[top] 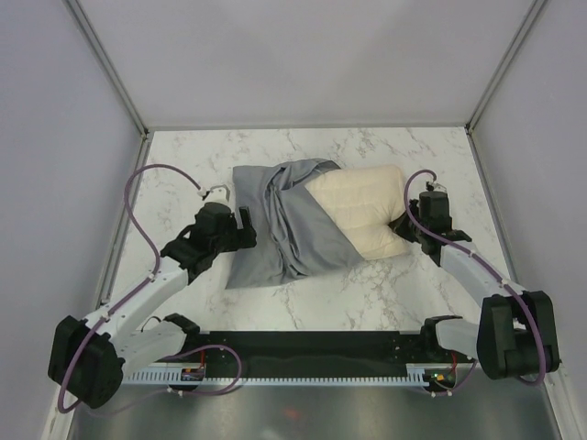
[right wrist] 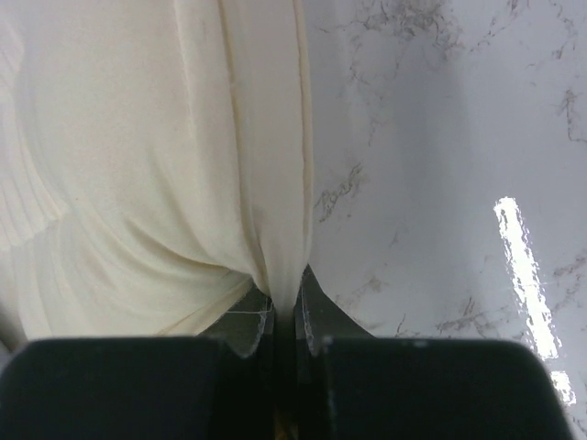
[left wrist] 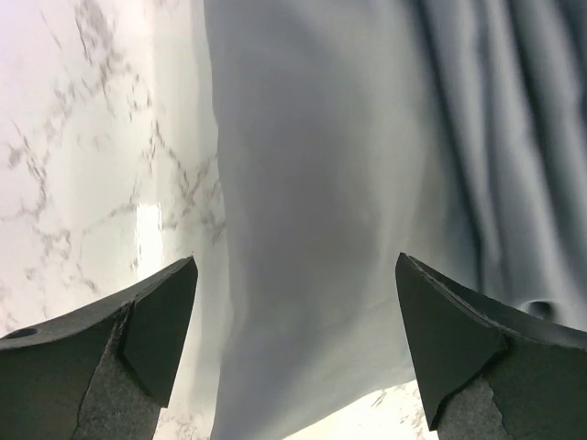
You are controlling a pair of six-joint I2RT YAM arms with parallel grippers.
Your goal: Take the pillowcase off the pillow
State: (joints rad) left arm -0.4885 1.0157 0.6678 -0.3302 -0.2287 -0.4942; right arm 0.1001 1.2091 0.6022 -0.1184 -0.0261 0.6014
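2 arm bases [top: 87, 353] are sitting at the near edge of a marble table [top: 367, 298]. The left gripper [left wrist: 293, 275] is hanging with its fingers spread wide, holding nothing, over the left edge of the grey pillowcase [top: 284, 229]. The right gripper [right wrist: 284, 302] is pinching the right seam of the cream pillow [top: 362, 215]. The pillow is lying mid-table, its right half bare and its left half inside the bunched pillowcase.

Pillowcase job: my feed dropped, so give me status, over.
Left gripper open beside the grey pillowcase, holding nothing. Right gripper shut on the pillow edge. Pillow roughly half out of the case. No obstruction seen.
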